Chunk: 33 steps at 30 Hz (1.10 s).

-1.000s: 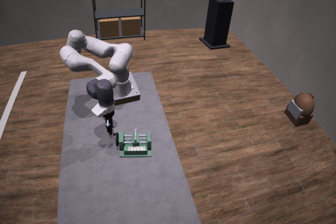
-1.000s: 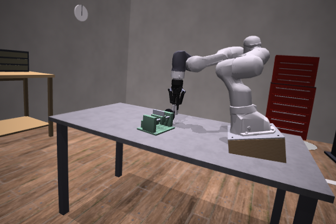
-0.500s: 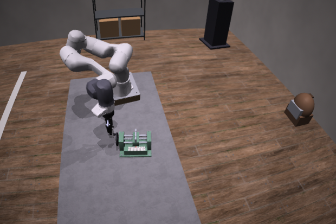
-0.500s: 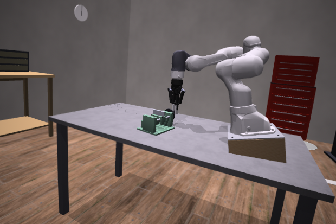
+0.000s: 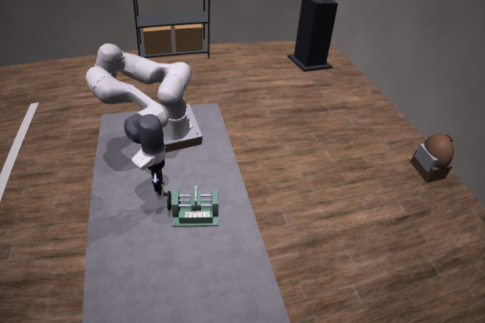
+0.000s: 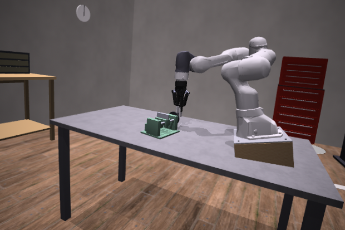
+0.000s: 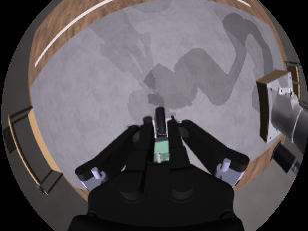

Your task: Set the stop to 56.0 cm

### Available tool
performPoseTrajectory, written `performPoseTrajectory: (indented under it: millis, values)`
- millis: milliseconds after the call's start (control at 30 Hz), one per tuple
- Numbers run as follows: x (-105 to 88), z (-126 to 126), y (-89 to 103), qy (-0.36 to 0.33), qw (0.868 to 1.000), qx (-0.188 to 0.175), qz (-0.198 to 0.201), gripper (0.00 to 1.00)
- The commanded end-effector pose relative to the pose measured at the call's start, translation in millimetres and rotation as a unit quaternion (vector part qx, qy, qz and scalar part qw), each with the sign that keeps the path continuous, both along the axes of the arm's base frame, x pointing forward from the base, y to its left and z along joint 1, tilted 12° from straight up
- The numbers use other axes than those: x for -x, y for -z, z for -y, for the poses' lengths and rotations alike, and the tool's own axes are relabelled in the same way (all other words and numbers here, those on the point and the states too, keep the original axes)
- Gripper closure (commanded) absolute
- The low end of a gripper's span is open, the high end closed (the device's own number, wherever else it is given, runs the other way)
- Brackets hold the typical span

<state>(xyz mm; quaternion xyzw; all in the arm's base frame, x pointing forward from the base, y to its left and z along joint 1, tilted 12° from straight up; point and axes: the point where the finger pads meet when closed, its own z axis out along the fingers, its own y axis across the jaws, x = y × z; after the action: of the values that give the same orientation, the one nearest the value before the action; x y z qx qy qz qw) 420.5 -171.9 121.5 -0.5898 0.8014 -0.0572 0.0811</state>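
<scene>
Evidently unfinished: left of the lower centre, the gripper (image 5: 159, 192) (image 6: 180, 115) (image 7: 160, 114) pinches the handwheel's handle (image 5: 165, 194) (image 7: 160, 119), the stop's (image 5: 195, 200) (image 6: 162, 116) setting unreadable, release remaining.

The arm (image 5: 134, 64) (image 6: 245, 68) is glossy pale grey, nearly white, with fat rounded joints and thin dark seams. Relative to the base (image 5: 195, 139) (image 6: 263, 153) (image 7: 263, 111), a pale plate with small dark screw holes on a brown block (wood-grained, by its look), the far end wears a dark slate wrist (image 5: 150, 132) (image 6: 182, 60), then a white collar. Farthest from the base, the gripper (image 5: 158, 192) (image 6: 180, 111) (image 7: 160, 114) is black, with angular linkages and silvery pins.
</scene>
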Motion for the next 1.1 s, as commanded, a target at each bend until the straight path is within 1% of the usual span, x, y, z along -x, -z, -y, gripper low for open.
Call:
performPoseTrajectory:
  millis: [0,733,1067]
  values:
    - [-6.8,2,-4.3,0.0,1.0,0.0,0.007,0.96]
    - [-20.3,6,-7.0,0.0,1.0,0.0,0.007,0.96]
    - [-30.9,9,-4.3,0.0,1.0,0.0,0.007,0.96]
